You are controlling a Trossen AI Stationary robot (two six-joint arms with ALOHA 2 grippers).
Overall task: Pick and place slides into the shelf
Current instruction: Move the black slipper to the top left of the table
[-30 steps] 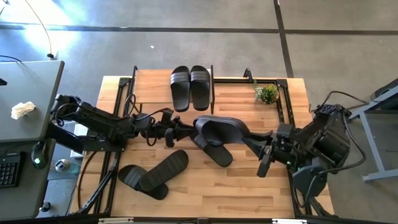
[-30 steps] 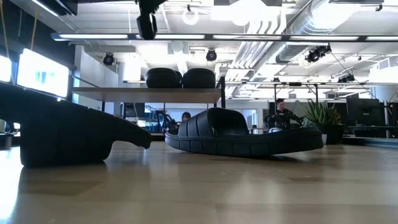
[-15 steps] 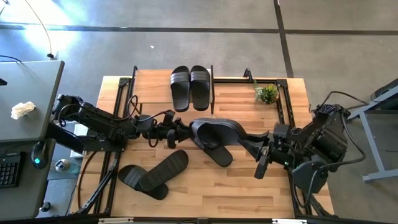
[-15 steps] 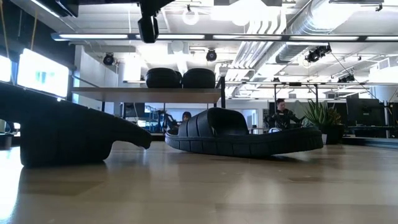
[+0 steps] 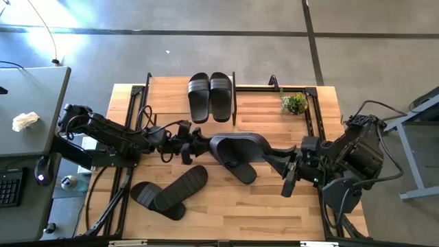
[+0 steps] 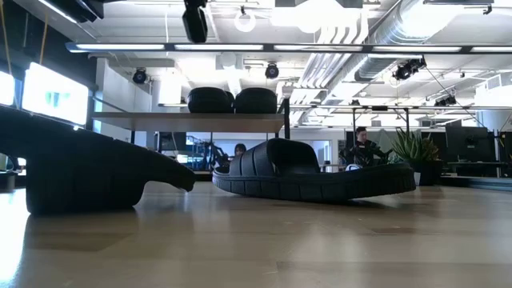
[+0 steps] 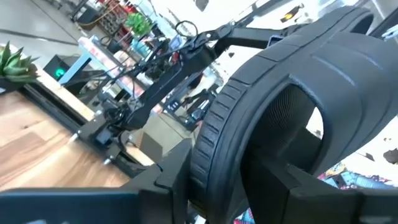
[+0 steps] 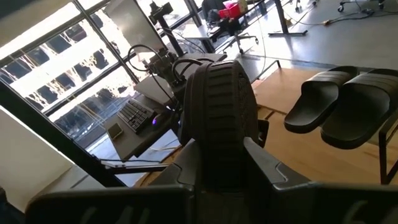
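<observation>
One black slide [image 5: 240, 144] hangs in the air over the table's middle, lying left to right, with a gripper shut on each end. My left gripper [image 5: 201, 145] is at its left end and my right gripper [image 5: 278, 156] at its right end. Below it another slide [image 5: 241, 169] rests on its sole on the table. Two more slides [image 5: 168, 192] lie overlapping at the near left. A pair of slides [image 5: 209, 96] stands sole down on the shelf [image 5: 168, 96] at the far side. My left gripper pinches the slide's left end [image 7: 205, 168] between its two fingers [image 7: 168, 183], coming roughly level from the table's left. The slide is lifted clear of the table, its strap opening facing this gripper. My right gripper pinches the slide's right end [image 8: 217, 146] between its two fingers [image 8: 267, 165], coming from the table's right and pointing slightly down, along the slide. The ridged sole [image 8: 221, 99] faces its wrist camera.
A small green plant [image 5: 293, 103] stands at the far right beside a black frame [image 5: 312, 113]. In the low view the near-left slides [image 6: 80, 168] loom close, and people sit in the room behind. Bare wood lies at the near right of the table.
The held slide has hardly moved, both grippers staying on its ends. It remains clear of the table.
</observation>
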